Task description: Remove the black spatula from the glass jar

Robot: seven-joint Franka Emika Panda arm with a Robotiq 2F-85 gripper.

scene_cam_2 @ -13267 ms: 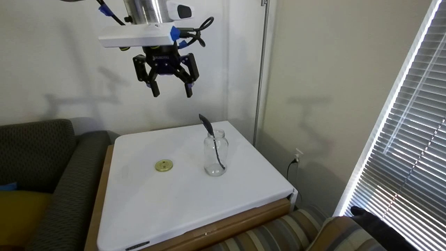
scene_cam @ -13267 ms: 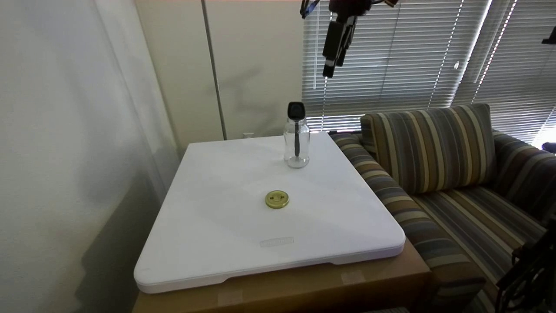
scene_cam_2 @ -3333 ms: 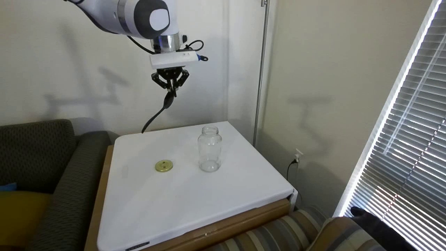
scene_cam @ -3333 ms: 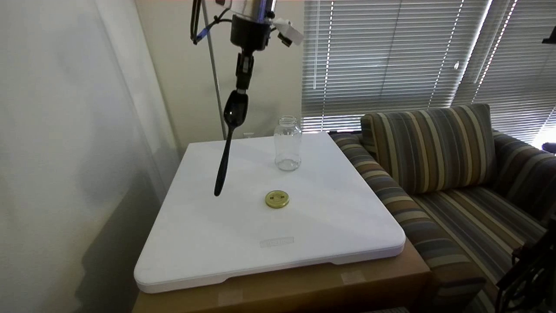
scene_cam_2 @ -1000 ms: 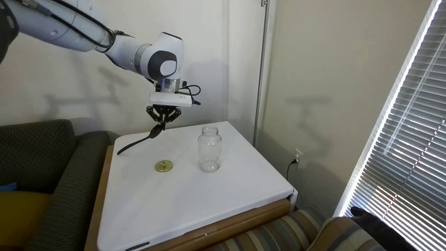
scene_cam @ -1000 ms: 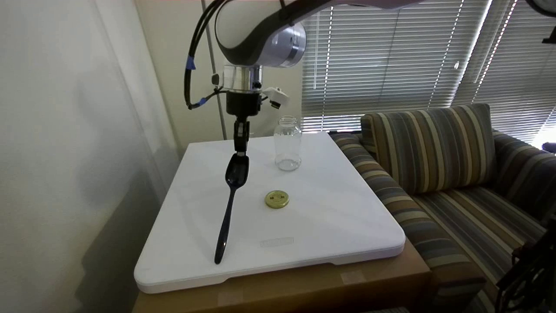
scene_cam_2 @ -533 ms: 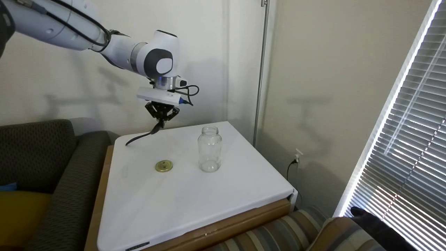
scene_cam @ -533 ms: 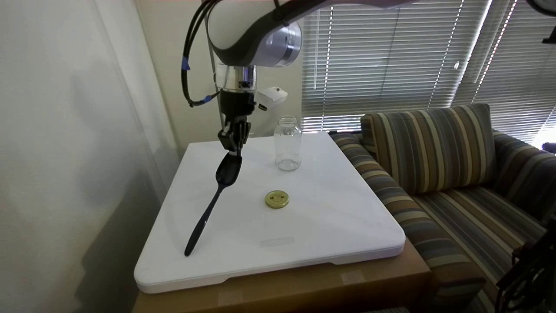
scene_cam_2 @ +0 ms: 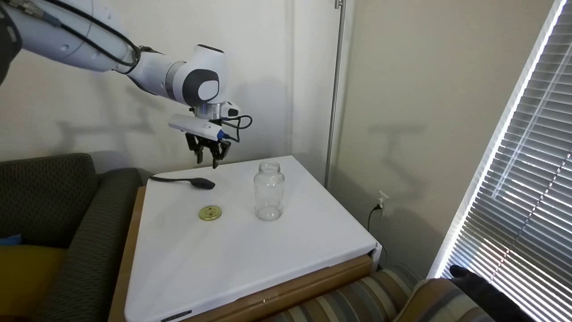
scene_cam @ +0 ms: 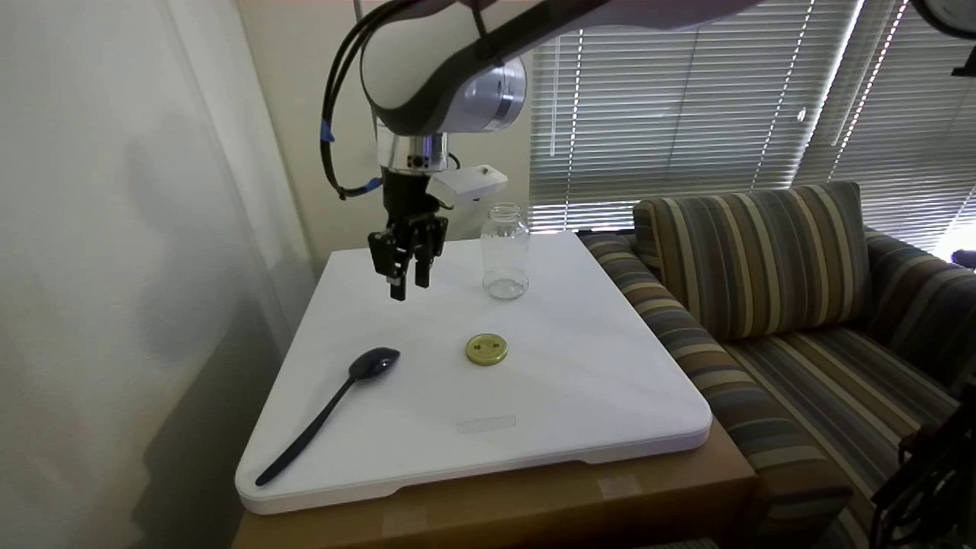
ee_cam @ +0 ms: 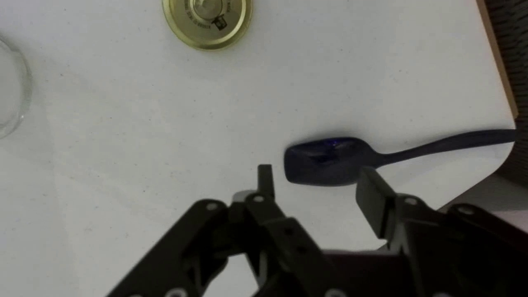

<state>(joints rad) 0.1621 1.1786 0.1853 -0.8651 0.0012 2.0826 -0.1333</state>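
Well, in an exterior view the gripper (scene_cam: 410, 284) has just let go: fingers (scene_cam: 398, 289) are partway open, w/ a visible gap btwn tips & nothing held. The spatula (scene_cam: 374, 363), pinched by its head a moment ago, is now flat on the table (scene_cam: 579, 381), head below & camera-side of the fingers, handle trailing away from them toward the corner. Jar (scene_cam: 505, 252) stands upright to their right, apart, w/ no spatula in it; lid (scene_cam: 486, 349) is camera-side & right of them. Then, in an exterior view, the fingers (scene_cam_2: 215, 162) hang above the spatula (scene_cam_2: 202, 183), not touching, handle running off left of them; jar (scene_cam_2: 269, 192) is well right of them. Wrist view: the spatula (ee_cam: 326, 163) has its head just ahead of the gap btwn the tips, one finger covering a bit of it by line of sight only; handle end reaches the table edge, can't tell if it overhangs. Lid (ee_cam: 208, 24) is farther ahead of the fingers, jar (ee_cam: 24, 86) off to their left, cut by the frame. For the task: spatula's out & set down, so prob. done bar backing off; I'd lift straight up b/c a nudge cd tip the handle over the edge.
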